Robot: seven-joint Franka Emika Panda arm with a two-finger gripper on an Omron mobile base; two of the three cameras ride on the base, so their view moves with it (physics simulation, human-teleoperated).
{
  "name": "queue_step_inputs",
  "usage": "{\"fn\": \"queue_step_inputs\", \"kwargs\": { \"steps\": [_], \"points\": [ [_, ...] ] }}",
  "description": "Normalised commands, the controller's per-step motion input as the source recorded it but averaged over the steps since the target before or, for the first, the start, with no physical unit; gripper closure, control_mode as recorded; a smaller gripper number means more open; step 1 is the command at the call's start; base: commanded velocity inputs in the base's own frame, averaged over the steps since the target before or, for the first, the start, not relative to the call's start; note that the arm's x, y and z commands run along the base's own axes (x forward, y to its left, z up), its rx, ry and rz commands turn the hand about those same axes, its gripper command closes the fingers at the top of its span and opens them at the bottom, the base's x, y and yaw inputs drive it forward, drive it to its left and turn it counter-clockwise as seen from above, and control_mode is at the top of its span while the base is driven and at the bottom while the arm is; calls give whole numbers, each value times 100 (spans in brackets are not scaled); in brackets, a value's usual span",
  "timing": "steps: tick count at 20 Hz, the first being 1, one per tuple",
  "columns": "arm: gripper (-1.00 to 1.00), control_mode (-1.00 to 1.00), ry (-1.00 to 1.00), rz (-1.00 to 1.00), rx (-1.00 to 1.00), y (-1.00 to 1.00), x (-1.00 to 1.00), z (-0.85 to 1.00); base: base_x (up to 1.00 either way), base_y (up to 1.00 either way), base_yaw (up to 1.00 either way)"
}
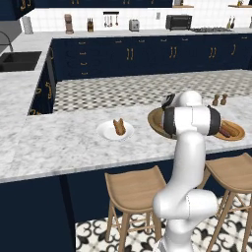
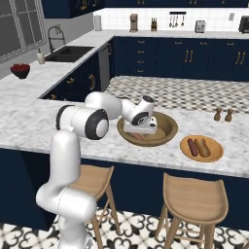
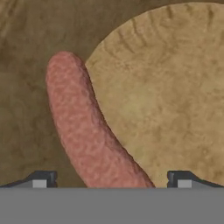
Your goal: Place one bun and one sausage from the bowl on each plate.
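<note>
A reddish sausage (image 3: 83, 131) lies in the brown wooden bowl (image 3: 175, 87), along the edge of its lighter floor. My gripper (image 3: 111, 180) hangs low over it and is open, one fingertip (image 3: 41, 179) on each side of the sausage's near end. From the right base view, the gripper (image 2: 138, 132) reaches down into the bowl (image 2: 165, 127). The white plate (image 1: 106, 132) holds one bun (image 1: 118, 127). A sausage (image 2: 193, 147) and a bun (image 2: 204, 147) lie side by side on the orange-tan plate (image 2: 214, 156). My arm hides part of the bowl (image 1: 155, 120) in the left base view.
Two small brown shakers (image 2: 217, 115) (image 2: 228, 115) stand on the marble counter behind the orange-tan plate. Wooden stools (image 2: 194, 197) stand under the counter's near edge. A sink (image 2: 68, 52) is set in the far left counter.
</note>
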Motion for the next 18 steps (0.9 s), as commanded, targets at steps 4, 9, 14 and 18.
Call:
{"fn": "queue_step_inputs", "kwargs": {
  "steps": [4,9,14,18],
  "points": [
    [-100,-100,0,11,0,-1,0,-28,0,0,0],
    [-100,-100,-3,13,0,0,14,-36,0,0,0],
    [100,-100,-1,12,-1,0,7,-29,0,0,0],
    [100,-100,0,0,0,0,0,0,0,0,0]
  ]
}}
